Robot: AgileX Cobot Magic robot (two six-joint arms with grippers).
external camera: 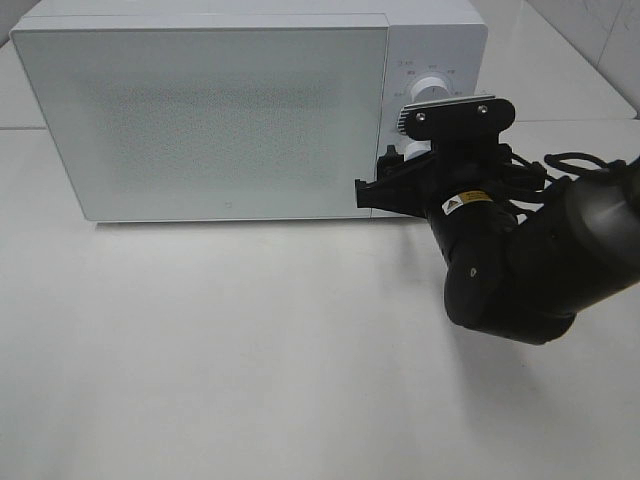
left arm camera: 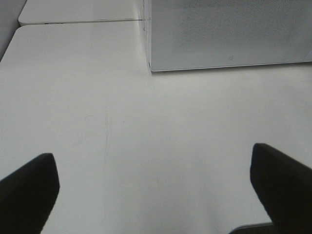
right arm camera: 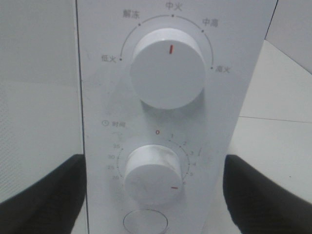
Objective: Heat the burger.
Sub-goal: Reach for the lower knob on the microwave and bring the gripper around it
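A white table [external camera: 250, 380] is shown from above, with a white microwave [external camera: 430, 30] set at its far side. The door [external camera: 200, 110] is shut and speckled, so nothing is seen through it. The burger is not seen in any view and is judged to be inside.

The black right arm [external camera: 520, 270] is held up to the control panel. The right gripper [right arm camera: 156, 192] is spread wide, its fingers [right arm camera: 44, 195] kept clear on either side of the panel and holding nothing. The left gripper [left arm camera: 156, 190] is likewise held open and empty over bare table, near the microwave's front corner.

Setting the dials is judged to be the step in hand. It is done well if the fingers are centred on the lower knob [right arm camera: 152, 173], closed on its rim only, and turned about its axis. The round button [right arm camera: 145, 223] beneath should be left unpressed.

The upper knob [right arm camera: 167, 68] is ringed by 低火, 解冻, 中火, 中高 and 高火, and its red mark is pointed at 中火. The lower knob is headed 时间, with a red 0, then 1 to 5, and 25, 30 and 35 opposite. Its mark is turned to about 5 or 6. No brand name can be read.
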